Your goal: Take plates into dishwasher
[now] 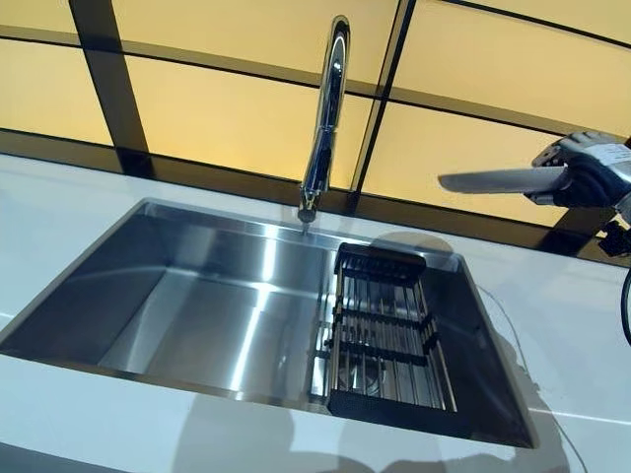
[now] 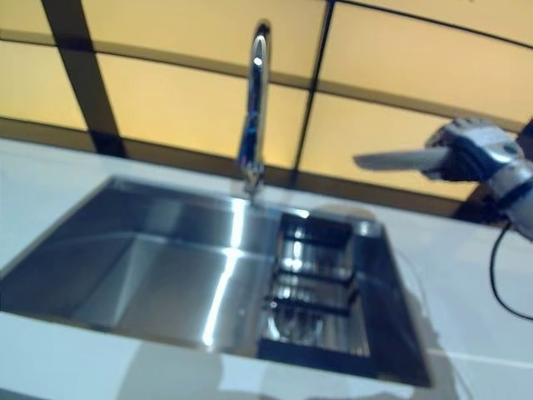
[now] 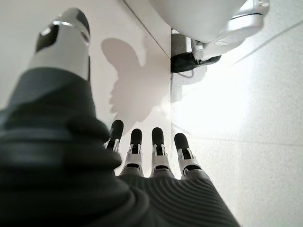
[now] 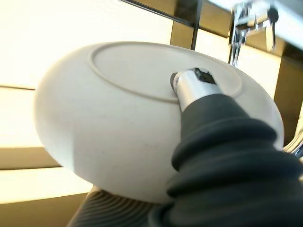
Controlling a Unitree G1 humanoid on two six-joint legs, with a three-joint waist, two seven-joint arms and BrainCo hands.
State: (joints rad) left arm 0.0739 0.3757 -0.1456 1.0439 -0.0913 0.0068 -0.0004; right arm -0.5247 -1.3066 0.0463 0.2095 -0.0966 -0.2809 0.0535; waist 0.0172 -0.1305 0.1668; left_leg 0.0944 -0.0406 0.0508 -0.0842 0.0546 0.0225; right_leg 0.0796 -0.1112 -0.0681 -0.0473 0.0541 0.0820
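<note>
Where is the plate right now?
The plate is in the right hand, held edge-on in the air at the eye views' right, above the counter beyond the sink.

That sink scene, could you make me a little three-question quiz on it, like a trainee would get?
1. True or false: the plate lies in the sink.
2. Which hand holds the plate?
3. The black rack sits in the sink's: A) faucet-side left half, B) right end, C) outside on the counter.

Key:
1. False. It is held up, above the counter.
2. The right hand; the left hand hangs open, holding nothing.
3. B.
</note>
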